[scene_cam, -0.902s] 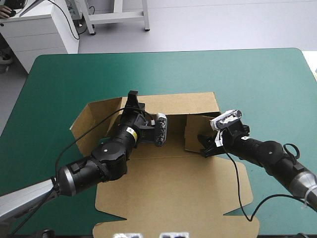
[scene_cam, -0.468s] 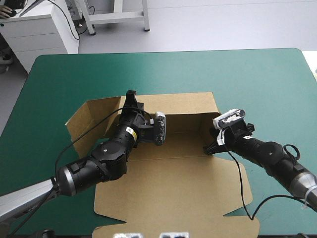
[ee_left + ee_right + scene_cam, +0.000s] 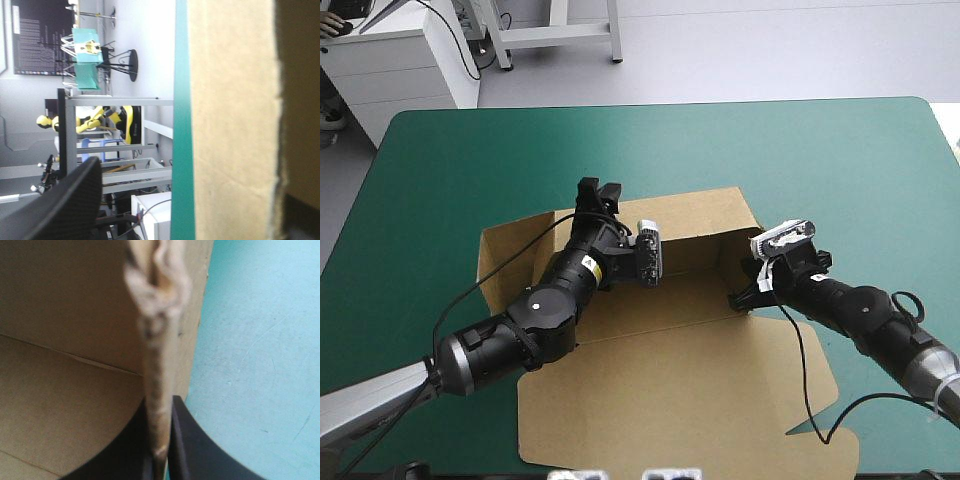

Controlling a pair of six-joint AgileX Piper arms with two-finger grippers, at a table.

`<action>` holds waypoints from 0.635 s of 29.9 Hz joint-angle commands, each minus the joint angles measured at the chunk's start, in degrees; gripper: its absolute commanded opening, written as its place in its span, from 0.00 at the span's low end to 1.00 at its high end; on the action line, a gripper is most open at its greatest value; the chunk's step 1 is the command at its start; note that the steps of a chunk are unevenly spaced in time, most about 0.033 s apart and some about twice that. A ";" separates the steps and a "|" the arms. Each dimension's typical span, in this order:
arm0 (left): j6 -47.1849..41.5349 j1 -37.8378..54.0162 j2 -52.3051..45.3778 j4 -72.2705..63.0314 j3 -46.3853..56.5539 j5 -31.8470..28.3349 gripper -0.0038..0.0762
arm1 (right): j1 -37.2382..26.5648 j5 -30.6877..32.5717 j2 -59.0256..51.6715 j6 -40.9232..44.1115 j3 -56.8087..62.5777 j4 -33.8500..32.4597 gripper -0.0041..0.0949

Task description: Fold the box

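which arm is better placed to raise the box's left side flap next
Left, probably. The left gripper is open at the box's far wall, right beside the left flap. The right gripper is shut on the right wall across the box, and releasing might drop it.

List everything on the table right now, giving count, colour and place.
box: 1, brown, middle of the table; far wall and right wall raised, lid flat toward the near edge.
table cover: 1, teal-green, under the box.
left gripper: 1, black fingers, open, at the top edge of the box's far wall.
right gripper: 1, black fingers, shut on the box's right wall.
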 commanded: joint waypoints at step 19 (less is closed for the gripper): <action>-6.60 -11.49 -1.82 7.20 -1.62 9.91 0.80 | 0.29 -2.61 4.00 3.52 -5.05 0.35 0.03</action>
